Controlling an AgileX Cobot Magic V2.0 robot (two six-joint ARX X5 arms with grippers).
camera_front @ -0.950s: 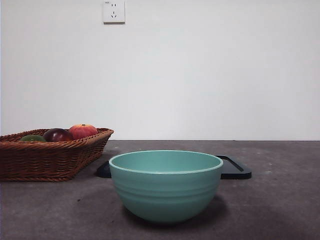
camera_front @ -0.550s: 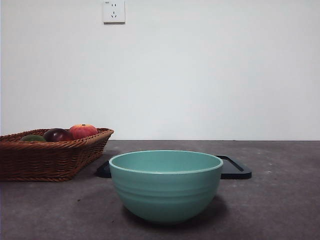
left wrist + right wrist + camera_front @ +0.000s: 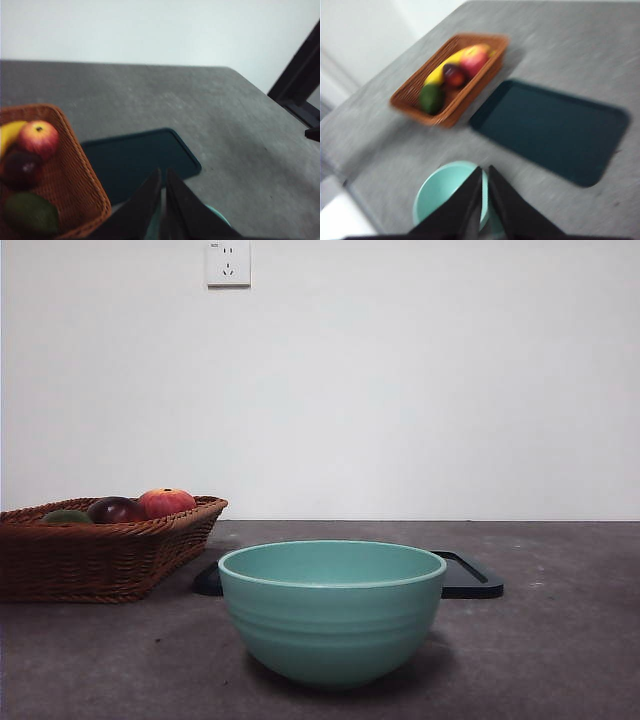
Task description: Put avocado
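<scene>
The avocado [image 3: 31, 214] is a dark green, egg-shaped fruit with dull skin, and it lies inside the wicker basket [image 3: 100, 560] at the left of the table [image 3: 560, 640]. In the front view only its green top [image 3: 66, 516] peeks over the woven rim. Beside it sits a dark maroon fruit [image 3: 21, 169], then a red-orange apple [image 3: 38, 139], and a yellow banana [image 3: 10, 134] runs along the far side of the basket. From the right wrist view all four show together in the basket, the avocado [image 3: 431, 98] at the end nearest the bowl.

Moving right, a flat dark tray [image 3: 470, 580] lies just beside the basket, bare. In front of it stands the teal bowl [image 3: 332, 612], also with nothing in it.

The left gripper [image 3: 163, 200] hangs above the table near the basket and tray, its jaws drawn narrow with only a thin slit between them, holding nothing. The right gripper [image 3: 484, 197] hangs short of the bowl, jaws likewise nearly together and holding nothing.
</scene>
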